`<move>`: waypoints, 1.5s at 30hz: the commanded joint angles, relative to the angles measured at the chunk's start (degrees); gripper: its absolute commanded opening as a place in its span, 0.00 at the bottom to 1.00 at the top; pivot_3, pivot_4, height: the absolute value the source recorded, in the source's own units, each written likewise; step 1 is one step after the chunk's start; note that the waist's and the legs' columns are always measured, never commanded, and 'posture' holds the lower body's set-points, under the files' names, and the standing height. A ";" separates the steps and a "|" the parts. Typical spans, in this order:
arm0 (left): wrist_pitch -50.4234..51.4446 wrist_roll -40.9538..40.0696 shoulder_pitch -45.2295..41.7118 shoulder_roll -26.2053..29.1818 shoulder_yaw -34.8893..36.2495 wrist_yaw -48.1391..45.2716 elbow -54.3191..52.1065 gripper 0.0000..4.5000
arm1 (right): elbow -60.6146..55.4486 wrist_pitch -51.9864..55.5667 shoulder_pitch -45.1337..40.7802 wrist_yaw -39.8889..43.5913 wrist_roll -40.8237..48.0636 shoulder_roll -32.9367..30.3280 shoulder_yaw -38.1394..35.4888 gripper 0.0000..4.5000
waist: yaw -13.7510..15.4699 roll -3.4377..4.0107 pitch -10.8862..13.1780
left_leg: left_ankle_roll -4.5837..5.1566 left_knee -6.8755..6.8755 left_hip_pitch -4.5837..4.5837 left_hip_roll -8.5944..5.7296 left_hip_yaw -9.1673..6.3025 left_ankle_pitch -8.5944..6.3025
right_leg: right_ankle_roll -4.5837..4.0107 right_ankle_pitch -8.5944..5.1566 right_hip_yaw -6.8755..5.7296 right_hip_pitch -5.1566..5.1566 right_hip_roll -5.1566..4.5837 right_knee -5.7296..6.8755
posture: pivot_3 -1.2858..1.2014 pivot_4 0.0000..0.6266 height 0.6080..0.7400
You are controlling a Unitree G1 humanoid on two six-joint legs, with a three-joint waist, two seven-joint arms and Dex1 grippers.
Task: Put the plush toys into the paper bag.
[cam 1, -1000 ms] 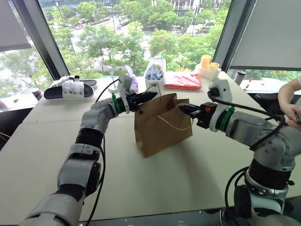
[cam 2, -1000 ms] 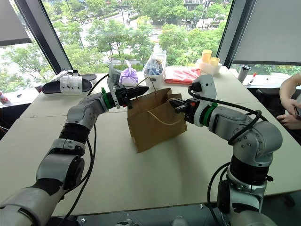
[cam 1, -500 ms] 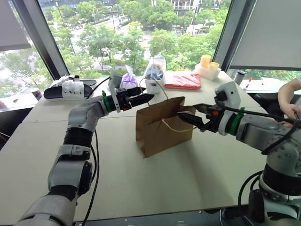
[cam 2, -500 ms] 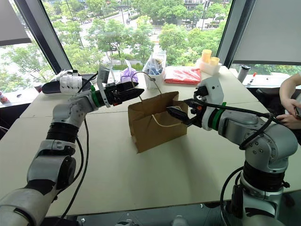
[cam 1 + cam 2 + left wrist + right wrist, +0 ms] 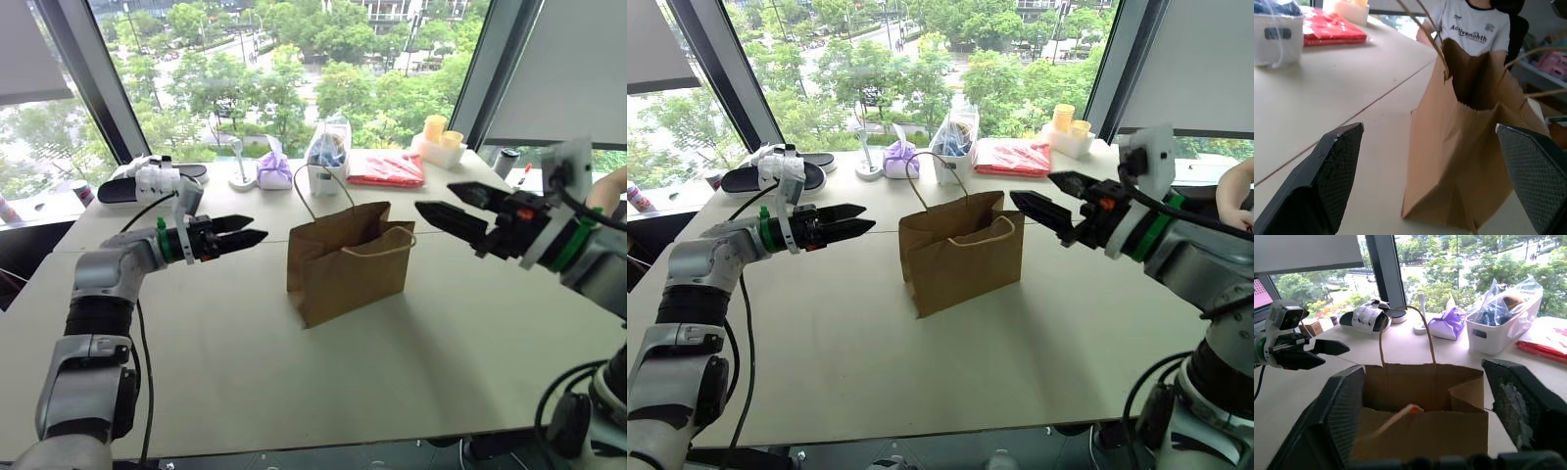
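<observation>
Paper bag [image 5: 348, 259] upright and open-mouthed on table [image 5: 245, 343], flanked by both grippers, each well apart from it

Left of bag: left gripper [image 5: 240, 236] level, fingers apart, empty. Right of bag: right gripper [image 5: 446, 210] level, fingers apart, empty. Inside bag, seen from right wrist: small orange patch [image 5: 1414, 409] at near wall, likely the orange plush toy; green toy not discernible. Behind bag: white container [image 5: 323, 168], purple pouch [image 5: 273, 171], red packet [image 5: 387, 167]. Far left of bag: sandals [image 5: 147, 181]
</observation>
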 commanded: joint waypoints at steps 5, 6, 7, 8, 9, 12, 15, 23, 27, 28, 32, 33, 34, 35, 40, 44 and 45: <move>-5.15 1.68 2.66 -0.16 -4.19 -5.66 -4.69 1.00 | -4.87 -7.24 16.39 3.06 2.33 -0.97 -2.49 0.01 | -0.45 0.00 0.00 | 0.01 0.01 0.05 0.02 0.05 0.00 | 0.00 0.00 0.01 0.02 0.00 0.05 | 0.52 0.24 1.00; -5.64 1.92 2.70 -0.09 -4.51 -6.11 -4.39 1.00 | -5.21 -8.09 17.49 2.91 2.35 -0.95 -1.64 0.00 | -0.64 0.00 0.00 | 0.01 0.01 0.07 0.02 0.08 0.00 | 0.00 0.00 0.02 0.01 0.01 0.07 | 0.52 0.24 1.00; -6.52 2.31 2.75 -0.10 -5.08 -6.91 -4.07 1.00 | -6.07 -9.02 18.87 2.67 1.96 -0.17 0.72 0.00 | -0.71 0.00 0.00 | 0.01 0.01 0.09 0.03 0.11 0.00 | 0.00 0.00 0.04 0.01 0.01 0.10 | 0.52 0.24 1.00; -7.16 2.62 2.77 -0.13 -5.47 -7.49 -3.81 1.00 | -6.65 -9.79 19.85 2.47 1.70 0.34 2.45 0.00 | -0.69 0.00 0.00 | 0.01 0.01 0.10 0.04 0.11 0.00 | 0.00 0.00 0.04 0.01 0.01 0.10 | 0.52 0.24 1.00; -7.48 2.67 2.63 -0.27 -5.93 -8.32 -3.76 1.00 | -7.26 -10.73 20.29 1.55 1.14 1.64 5.33 0.00 | -0.65 0.00 0.00 | 0.01 0.01 0.13 0.04 0.11 0.00 | 0.00 0.00 0.04 0.03 0.01 0.10 | 0.52 0.24 1.00; -8.00 3.10 1.30 -1.34 -7.48 -9.80 -3.53 1.00 | -6.68 -14.89 17.83 -2.52 -4.70 7.30 19.30 0.00 | -0.70 0.00 0.00 | 0.00 0.03 0.13 0.06 0.10 0.00 | 0.00 0.00 0.04 0.04 0.02 0.11 | 0.52 0.24 1.00; -8.46 3.60 0.22 -2.70 -7.58 -9.41 -2.98 1.00 | -2.97 -18.52 15.16 -4.11 -10.15 10.33 27.02 0.00 | -0.33 0.00 0.00 | 0.00 0.05 0.12 0.04 0.09 0.00 | 0.00 0.00 0.05 0.03 0.02 0.12 | 0.52 0.24 1.00; -8.61 3.43 0.78 -4.33 -7.91 -8.88 -4.66 1.00 | 4.56 -24.73 9.29 -3.58 -18.09 13.80 37.65 0.00 | -0.46 -0.01 0.01 | 0.01 0.03 0.06 0.01 0.02 -0.01 | 0.00 -0.01 0.01 0.01 0.02 0.03 | 0.52 0.24 1.00; -9.23 3.94 1.47 -5.65 -8.39 -7.81 -5.72 1.00 | 7.14 -26.59 7.71 -3.38 -20.61 15.15 40.05 0.00 | -0.43 -0.01 0.00 | 0.01 0.04 0.06 0.01 0.01 -0.01 | 0.00 -0.01 0.01 0.00 0.03 0.06 | 0.52 0.24 1.00; -9.36 4.04 1.63 -5.92 -8.47 -7.56 -5.87 1.00 | 7.53 -26.90 7.54 -3.27 -21.10 15.41 40.43 0.00 | -0.41 -0.01 0.00 | 0.01 0.04 0.06 0.01 0.01 -0.01 | 0.00 -0.01 0.00 0.00 0.03 0.06 | 0.52 0.24 1.00; -10.91 5.54 2.62 -5.31 -8.49 -6.92 -5.79 1.00 | 8.06 -27.39 7.35 -2.80 -21.99 16.21 41.11 0.00 | -0.48 -0.01 0.01 | 0.01 0.04 0.06 0.01 0.01 -0.01 | 0.00 -0.01 0.01 0.00 0.03 0.06 | 0.52 0.24 1.00; -11.18 5.71 2.85 -4.98 -8.43 -6.97 -5.77 1.00 | 7.99 -27.43 7.46 -2.69 -22.16 16.28 41.19 0.00 | -0.50 -0.01 0.00 | 0.01 0.04 0.06 0.01 0.01 -0.01 | 0.00 -0.01 0.01 0.00 0.03 0.06 | 0.52 0.24 1.00; -11.30 5.77 3.08 -4.40 -8.18 -7.13 -5.88 1.00 | 7.83 -27.38 7.58 -2.59 -22.26 16.34 41.20 0.00 | -0.58 -0.01 0.00 | 0.01 0.03 0.06 0.01 0.00 -0.01 | 0.00 -0.01 0.01 -0.01 0.03 0.07 | 0.52 0.24 1.00; -11.05 5.60 3.21 -3.73 -7.81 -7.39 -6.12 1.00 | 7.67 -27.29 7.64 -2.48 -22.29 16.34 41.15 0.00 | -0.62 -0.01 0.00 | 0.01 0.03 0.06 0.01 0.01 -0.01 | 0.00 -0.01 0.01 -0.03 0.04 0.08 | 0.52 0.24 1.00; -9.40 4.32 3.56 0.59 -5.19 -7.55 -7.39 1.00 | 7.01 -26.99 7.60 -1.98 -22.27 16.01 40.68 0.00 | -0.63 -0.01 0.01 | 0.01 0.01 0.06 0.01 0.00 -0.01 | 0.00 -0.01 0.01 -0.04 0.04 0.08 | 0.52 0.24 1.00; -11.02 3.79 2.63 -1.31 -4.01 -5.69 -5.10 1.00 | 6.33 -26.80 7.40 -1.74 -22.17 15.95 40.44 0.00 | -0.49 0.00 0.00 | 0.01 0.01 0.06 0.02 -0.01 -0.01 | 0.00 -0.01 0.01 -0.04 0.04 0.08 | 0.52 0.24 1.00; -11.65 3.93 2.00 -2.52 -4.15 -5.45 -3.79 1.00 | 6.43 -26.78 7.16 -1.64 -22.21 15.90 40.38 0.00 | -0.15 0.00 0.00 | 0.01 0.02 0.07 0.01 -0.01 -0.01 | 0.00 -0.01 0.01 -0.03 0.04 0.08 | 0.52 0.24 1.00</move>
